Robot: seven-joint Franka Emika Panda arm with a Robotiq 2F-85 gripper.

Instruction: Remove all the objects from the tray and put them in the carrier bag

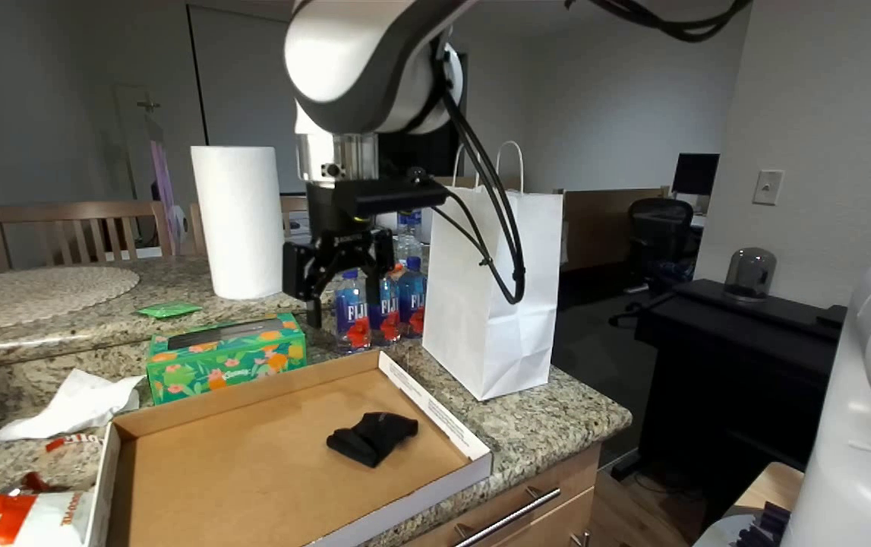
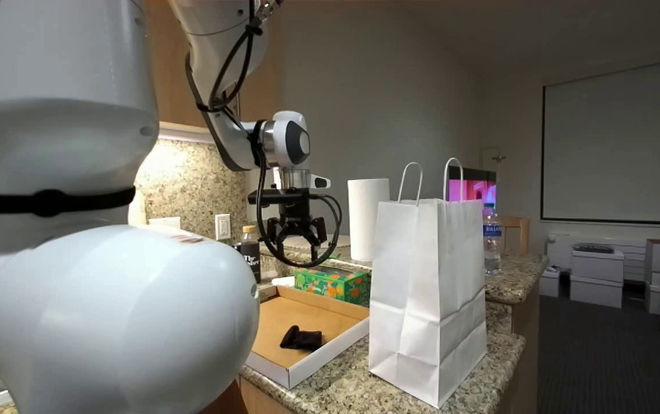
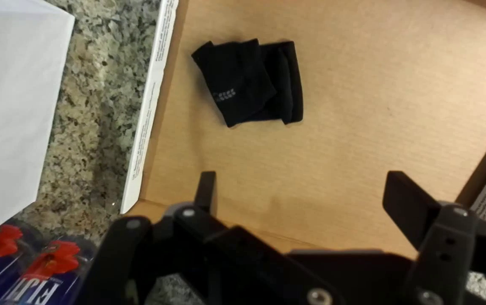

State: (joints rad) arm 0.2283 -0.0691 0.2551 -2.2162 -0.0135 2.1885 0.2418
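Evidently the step in hand is to fetch the folded black cloth [image 3: 243, 82], perhaps a sock, from the brown cardboard tray [image 3: 353, 148]. It lies near, but not touching, the white rim [image 3: 151, 97] that faces the white paper carrier bag [image 2: 404, 287]; no other piece shows, though no view takes in the whole tray.

The fingers [image 3: 206, 192] stand wide apart with nothing between them, well above the tray and not yet over the cloth. I would centre them on it first, then come straight down until the tips nearly brush the cardboard, since limp fabric may slip from a shallow pinch. Closing across both folds should keep it together; catching only the top layer could leave the rest trailing.

After that, lift high before going sideways: the bag stands upright on the granite table [image 1: 564, 418] beside the tray, and its handles [image 2: 412, 164] could snag a dangling end. Release between them, over the opening.
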